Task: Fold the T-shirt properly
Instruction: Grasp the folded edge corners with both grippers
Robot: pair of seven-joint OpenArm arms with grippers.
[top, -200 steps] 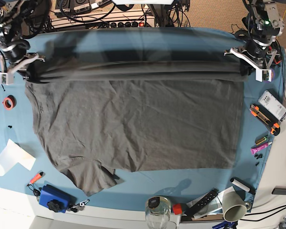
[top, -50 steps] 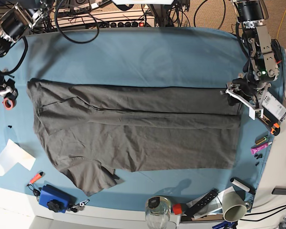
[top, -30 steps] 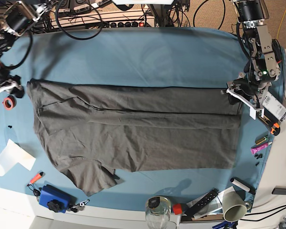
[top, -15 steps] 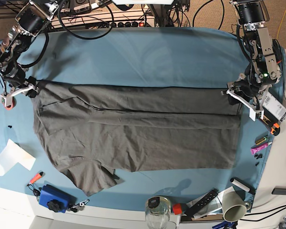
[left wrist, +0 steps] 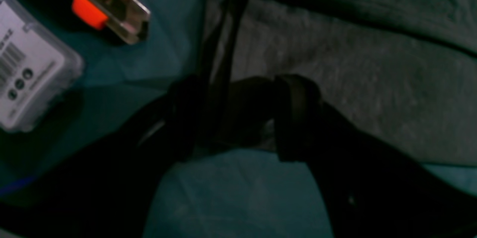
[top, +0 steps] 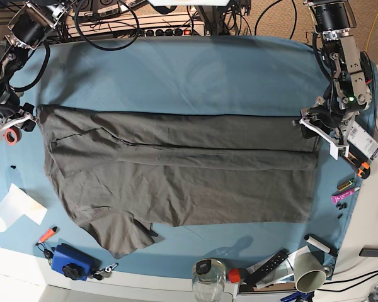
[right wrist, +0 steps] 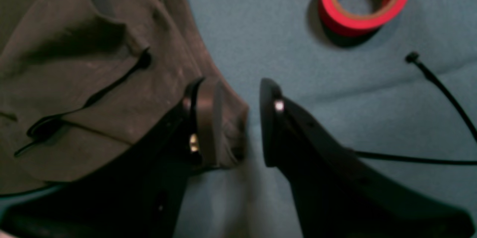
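Note:
The dark grey T-shirt [top: 176, 170] lies flat on the blue cloth, its top part folded down into a long band. My left gripper [top: 317, 133] is at the shirt's right edge. In the left wrist view its fingers [left wrist: 294, 115] stand apart, with the folded shirt edge [left wrist: 220, 62] between them. My right gripper [top: 14, 124] is at the shirt's upper left corner. In the right wrist view it [right wrist: 238, 118] is open. One finger [right wrist: 205, 118] is above the shirt corner [right wrist: 111, 81], and the other is over bare cloth.
A red tape roll [right wrist: 363, 3] [top: 11, 135] and a black cable tie [right wrist: 439, 85] lie by my right gripper. An orange box cutter [left wrist: 100, 1] [top: 349, 157] and a white box [left wrist: 26, 77] lie by my left gripper. Tools, a jar [top: 209, 280] and a mug [top: 310, 272] line the near edge.
The shirt's top part has been folded down. In the last second my right gripper, free of the shirt, moved in to its upper left corner and drew back slightly. My left gripper stayed put.

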